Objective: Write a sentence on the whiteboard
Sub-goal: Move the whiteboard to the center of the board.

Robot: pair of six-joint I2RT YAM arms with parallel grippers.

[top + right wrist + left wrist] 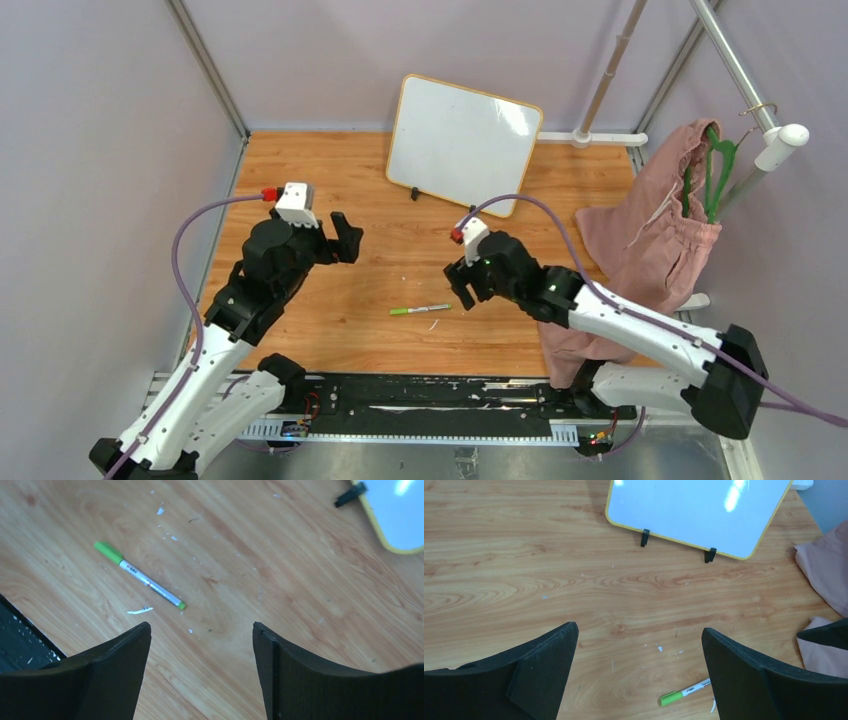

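We look down on a wooden table (pixel 330 190) with a warm orange grain, closed in on the left, far and right sides by pale grey walls (pixel 90 150) set in thin metal posts. Small white flecks (pixel 140 611) dot the wood near the middle.

The whiteboard (pixel 462 143) stands at the far side of the table, a little right of centre and close to the far wall. It sits askew, with its right lower corner nearer to us. Its two black feet (pixel 644 537) rest on the wood, and its face is plain glossy white with patches of glare.

A green marker (pixel 420 309) lies flat on the table near the near edge, about at the centre, its green end toward the left.

The left gripper (pixel 343 238) hovers over the left half of the table, its jaws spread wide with only bare wood between them. The right gripper (pixel 462 285) hangs just right of the marker, its jaws also well parted and holding nothing.

On the right, a pink garment (pixel 650 240) hangs from a green hanger (pixel 715 165) on a white rail (pixel 735 65) and drapes down onto the table's right side. A black mounting bar (pixel 430 400) runs along the near edge, where both arms are bolted.
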